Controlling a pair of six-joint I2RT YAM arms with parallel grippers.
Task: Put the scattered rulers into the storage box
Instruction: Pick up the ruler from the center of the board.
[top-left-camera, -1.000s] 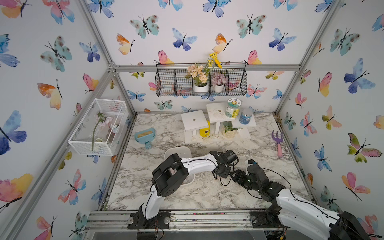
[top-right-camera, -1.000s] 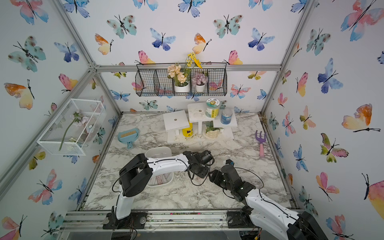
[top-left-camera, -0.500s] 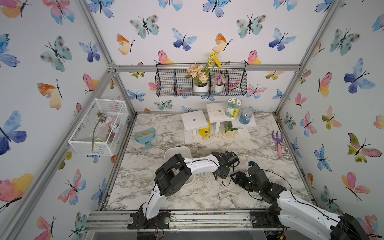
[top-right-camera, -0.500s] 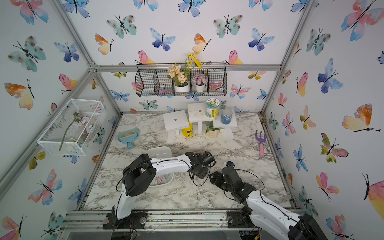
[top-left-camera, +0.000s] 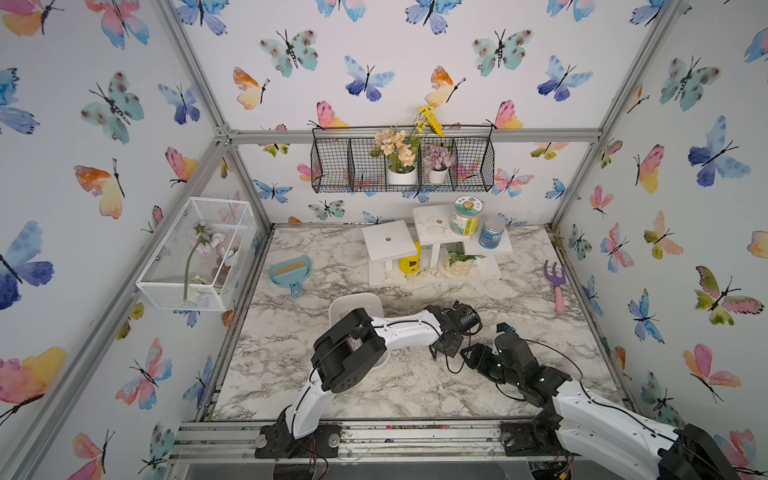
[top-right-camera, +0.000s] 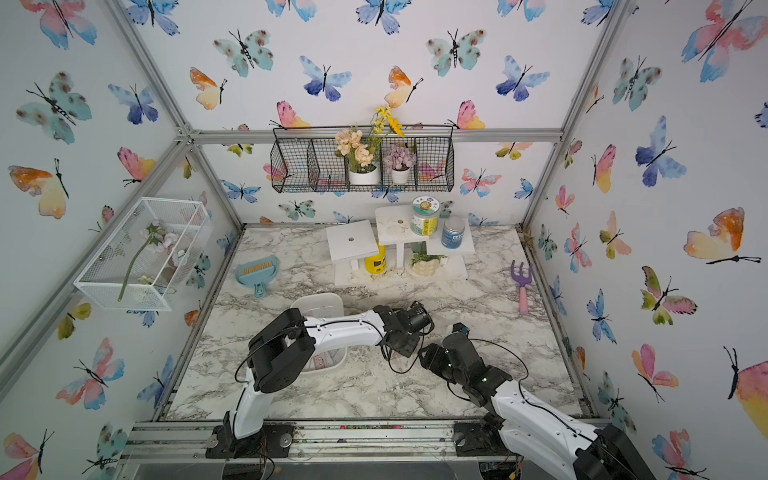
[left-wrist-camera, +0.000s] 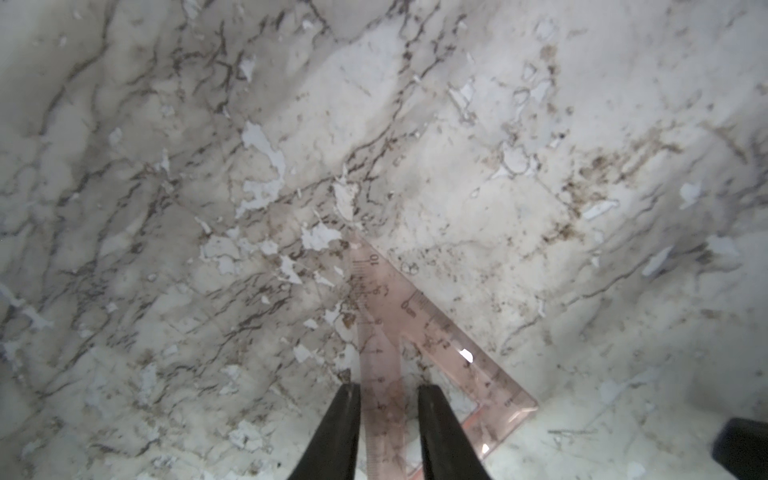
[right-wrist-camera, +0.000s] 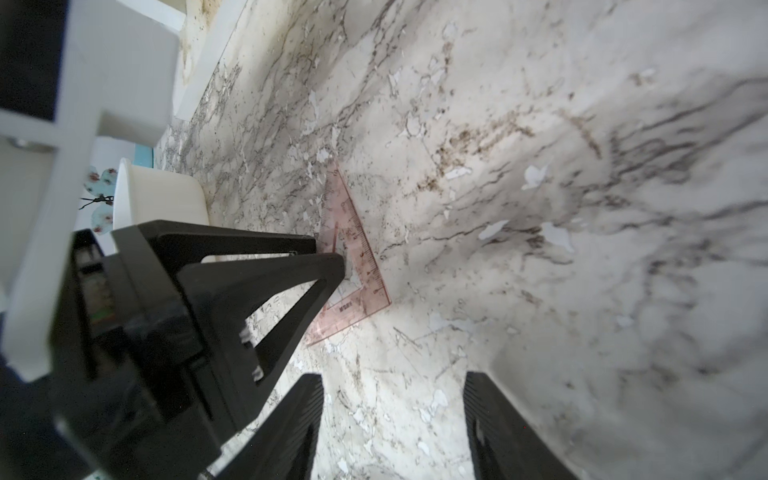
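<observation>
Straddling one leg of the pink set square (left-wrist-camera: 374, 291), flat on the table (left-wrist-camera: 540, 208), your left pincer (left-wrist-camera: 388, 387) stands narrow; clamped or not, cannot tell. Your right pincer (right-wrist-camera: 394, 376) gapes, holding nothing. The box (top-right-camera: 318, 296) holds pink rulers (top-right-camera: 327, 361).

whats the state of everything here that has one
storage box: upright on the table, pink rulers inside, partly hidden by the left arm
set square: flat on the table, outside the box
left tool: jaws narrow, straddling one leg of the set square, grip unclear
right tool: open, empty
</observation>
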